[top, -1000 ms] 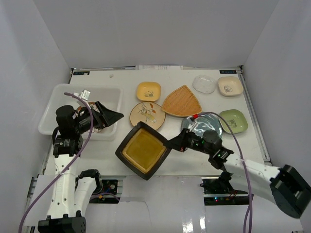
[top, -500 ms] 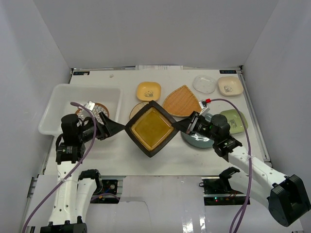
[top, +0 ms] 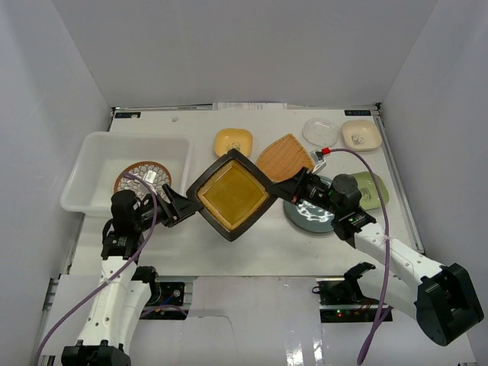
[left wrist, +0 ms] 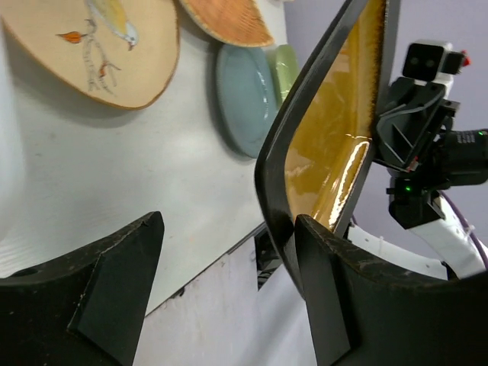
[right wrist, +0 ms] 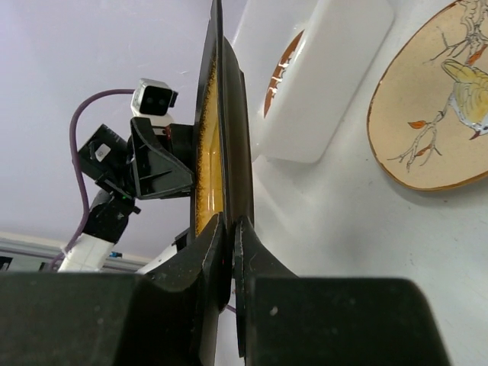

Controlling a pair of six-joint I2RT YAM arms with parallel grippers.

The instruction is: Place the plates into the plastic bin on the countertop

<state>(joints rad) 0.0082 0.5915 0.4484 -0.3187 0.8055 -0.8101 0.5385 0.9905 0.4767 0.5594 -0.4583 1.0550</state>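
Observation:
The dark square plate with amber centre (top: 231,194) hangs tilted on edge above the countertop (top: 229,252). My right gripper (top: 277,191) is shut on its right corner; in the right wrist view the gripper (right wrist: 231,229) pinches the plate's rim (right wrist: 221,114). My left gripper (top: 187,206) is open at the plate's left corner. In the left wrist view that gripper (left wrist: 229,297) stands wide open, with the plate's edge (left wrist: 335,137) against one finger. The plastic bin (top: 91,152) at left holds the round patterned plate (top: 141,174).
On the countertop lie the yellow plate (top: 233,142), the orange fan-shaped plate (top: 284,158), the teal plate (top: 309,215), the green plate (top: 375,187), the clear plate (top: 320,131) and the cream plate (top: 361,134). The floral cream plate (left wrist: 99,46) lies under the held plate. White walls surround.
My right gripper has carried the square plate higher and toward the back. My left gripper has left the bin and come with open jaws to the plate's left corner.

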